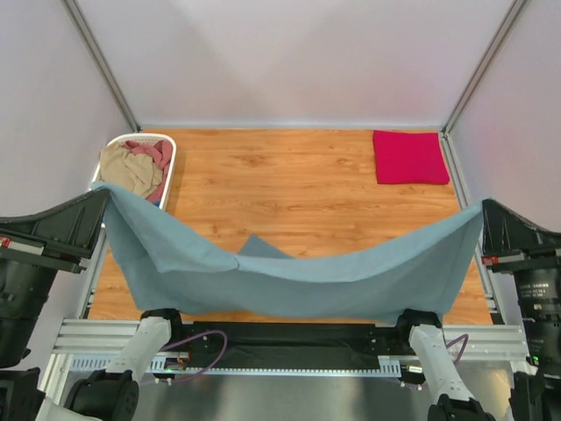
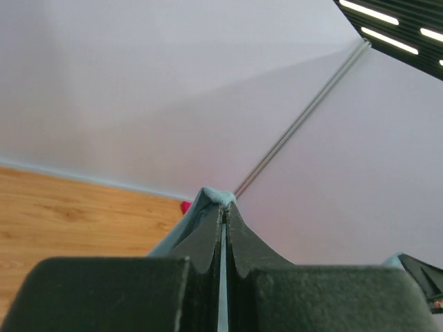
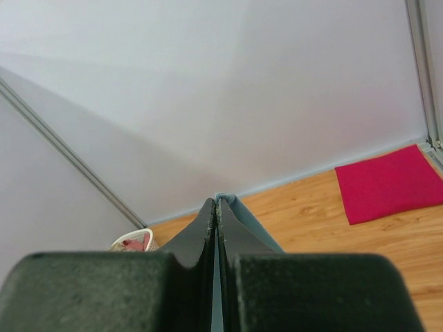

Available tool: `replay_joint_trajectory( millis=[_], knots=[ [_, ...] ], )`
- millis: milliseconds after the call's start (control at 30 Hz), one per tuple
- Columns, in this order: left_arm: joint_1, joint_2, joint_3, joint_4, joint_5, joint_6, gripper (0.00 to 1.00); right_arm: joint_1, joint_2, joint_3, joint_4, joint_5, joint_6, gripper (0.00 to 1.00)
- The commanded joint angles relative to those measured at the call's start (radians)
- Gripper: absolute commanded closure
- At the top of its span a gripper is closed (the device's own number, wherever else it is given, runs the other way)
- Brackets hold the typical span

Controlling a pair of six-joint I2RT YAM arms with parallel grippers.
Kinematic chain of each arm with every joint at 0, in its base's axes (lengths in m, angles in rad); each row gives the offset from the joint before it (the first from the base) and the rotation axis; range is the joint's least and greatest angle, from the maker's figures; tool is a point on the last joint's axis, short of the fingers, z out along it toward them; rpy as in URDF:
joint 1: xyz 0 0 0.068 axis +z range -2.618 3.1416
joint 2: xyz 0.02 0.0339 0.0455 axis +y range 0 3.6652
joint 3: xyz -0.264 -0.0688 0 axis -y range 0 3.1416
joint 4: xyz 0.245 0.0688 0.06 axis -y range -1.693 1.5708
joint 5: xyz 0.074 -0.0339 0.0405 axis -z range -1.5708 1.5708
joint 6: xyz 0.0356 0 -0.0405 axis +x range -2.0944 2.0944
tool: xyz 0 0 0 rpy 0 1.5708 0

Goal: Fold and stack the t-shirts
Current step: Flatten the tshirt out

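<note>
A large slate grey-blue t-shirt [image 1: 289, 281] hangs spread in the air between both grippers, sagging in the middle above the table's near edge. My left gripper [image 1: 103, 189] is shut on its left corner, and a pinch of the blue cloth [image 2: 218, 197] bulges past the tips of my left gripper [image 2: 224, 207]. On the right corner my right gripper [image 1: 480, 209] is shut, with blue fabric [image 3: 235, 205] beside the tips of my right gripper [image 3: 217, 202]. A crimson-pink t-shirt [image 1: 409, 157] lies folded at the table's back right; the same crimson-pink t-shirt [image 3: 392, 184] shows in the right wrist view.
A white slatted laundry basket [image 1: 166, 143] at the back left holds tan and dusty-pink shirts [image 1: 131, 167]. The wooden table [image 1: 298, 189] lies under the hanging shirt. Grey walls and metal frame posts [image 1: 103, 66] enclose the space.
</note>
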Motion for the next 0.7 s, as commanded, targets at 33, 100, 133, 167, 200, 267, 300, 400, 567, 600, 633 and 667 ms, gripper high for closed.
replay_joint_trajectory(
  millis=[33, 100, 133, 167, 200, 267, 300, 400, 567, 600, 633, 667],
  knots=[
    [0.003, 0.092, -0.107, 0.010, 0.061, -0.023, 1.00, -0.003, 0.087, -0.107, 0.085, -0.042, 0.042, 1.00],
    [0.003, 0.123, -0.198, 0.109, 0.064, -0.017, 1.00, -0.003, 0.139, -0.150, 0.214, -0.071, 0.065, 1.00],
    [0.003, 0.134, -0.283, 0.151, 0.046, -0.016, 1.00, -0.003, 0.162, -0.198, 0.265, -0.079, 0.094, 1.00],
    [0.003, 0.164, -0.314, 0.193, 0.029, -0.011, 1.00, -0.003, 0.183, -0.221, 0.378, -0.082, 0.108, 1.00],
    [0.003, 0.186, -0.342, 0.255, 0.009, -0.010, 1.00, -0.003, 0.238, -0.242, 0.435, -0.084, 0.122, 1.00],
    [0.005, 0.276, -0.341, 0.346, -0.033, -0.020, 1.00, -0.003, 0.312, -0.269, 0.576, -0.081, 0.145, 1.00],
    [0.005, 0.313, -0.310, 0.371, -0.036, -0.030, 1.00, -0.003, 0.393, -0.261, 0.616, -0.076, 0.151, 1.00],
    [0.005, 0.497, -0.139, 0.434, -0.014, -0.072, 1.00, -0.003, 0.536, -0.145, 0.707, -0.105, 0.145, 1.00],
    [0.017, 0.793, 0.279, 0.420, -0.004, -0.134, 1.00, -0.006, 0.879, 0.297, 0.540, -0.140, 0.064, 1.00],
    [0.053, 0.806, 0.320, 0.444, 0.003, -0.154, 1.00, -0.011, 0.909, 0.432, 0.522, -0.142, 0.047, 1.00],
    [0.063, 0.794, 0.311, 0.480, 0.015, -0.174, 1.00, -0.015, 0.929, 0.476, 0.515, -0.142, 0.044, 1.00],
    [0.072, 0.780, 0.293, 0.548, 0.021, -0.204, 1.00, -0.021, 0.943, 0.503, 0.518, -0.143, 0.041, 1.00]
  ],
)
